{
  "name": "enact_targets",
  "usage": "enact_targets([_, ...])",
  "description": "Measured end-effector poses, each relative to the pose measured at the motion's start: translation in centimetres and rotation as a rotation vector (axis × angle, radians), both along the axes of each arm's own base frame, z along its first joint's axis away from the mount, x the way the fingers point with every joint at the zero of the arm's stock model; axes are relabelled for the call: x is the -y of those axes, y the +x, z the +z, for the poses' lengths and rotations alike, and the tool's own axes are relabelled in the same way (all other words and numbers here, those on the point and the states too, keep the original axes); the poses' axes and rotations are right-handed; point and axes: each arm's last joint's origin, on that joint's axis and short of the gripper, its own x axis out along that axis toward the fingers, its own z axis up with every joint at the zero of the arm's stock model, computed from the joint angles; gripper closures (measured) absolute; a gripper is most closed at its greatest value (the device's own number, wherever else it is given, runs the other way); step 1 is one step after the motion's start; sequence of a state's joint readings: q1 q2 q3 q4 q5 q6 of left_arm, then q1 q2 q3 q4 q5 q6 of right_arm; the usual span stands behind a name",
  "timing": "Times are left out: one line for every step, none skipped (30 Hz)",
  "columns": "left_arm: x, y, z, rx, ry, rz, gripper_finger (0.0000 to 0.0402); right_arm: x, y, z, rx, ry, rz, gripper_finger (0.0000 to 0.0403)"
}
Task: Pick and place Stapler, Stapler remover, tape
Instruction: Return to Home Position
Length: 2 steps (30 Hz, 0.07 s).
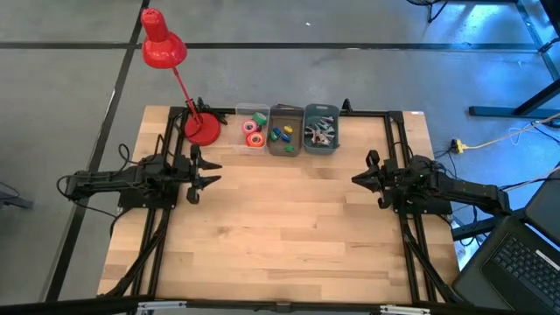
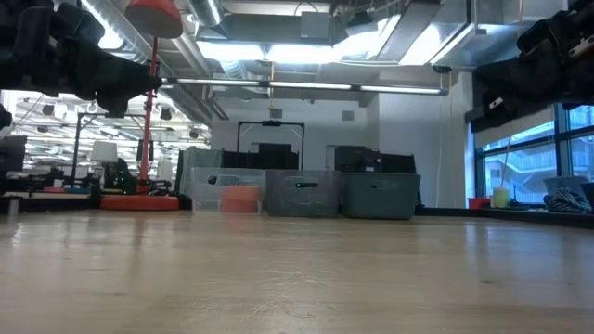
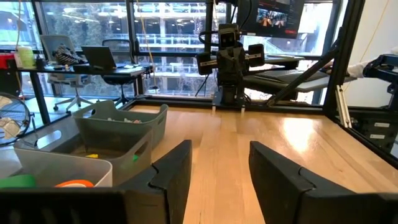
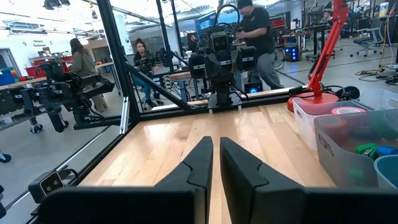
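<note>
Three bins stand in a row at the table's far edge. The clear one (image 1: 253,127) holds the tape rolls (image 1: 255,133), red-orange, purple and green. The middle grey bin (image 1: 284,129) holds small blue, green and yellow staplers (image 1: 281,135). The third bin (image 1: 321,128) holds grey claw-shaped stapler removers (image 1: 320,134). My left gripper (image 1: 213,171) (image 3: 221,155) hovers open at the table's left side. My right gripper (image 1: 358,178) (image 4: 216,149) hovers shut at the right side. Both point level toward the table's middle, above the wood, with nothing between their fingers.
A red desk lamp stands with its base (image 1: 202,131) left of the clear bin, its head (image 1: 161,42) reaching beyond the far edge. A black frame (image 1: 391,140) runs along the table's sides. The wooden top (image 1: 284,219) lies bare between the arms. People show in the room behind.
</note>
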<state>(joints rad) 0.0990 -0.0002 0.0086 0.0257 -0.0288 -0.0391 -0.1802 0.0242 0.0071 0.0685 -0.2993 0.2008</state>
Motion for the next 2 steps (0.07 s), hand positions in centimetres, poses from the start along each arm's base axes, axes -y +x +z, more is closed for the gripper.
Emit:
enact_targets([0.0,0.0,0.0,0.0,0.0,0.0,0.0251,0.0,0.0,0.0,0.0,0.0,0.0,0.0369])
enact_targets([0.0,0.0,0.0,0.0,0.0,0.0,0.0251,0.0,0.0,0.0,0.0,0.0,0.0,0.0369])
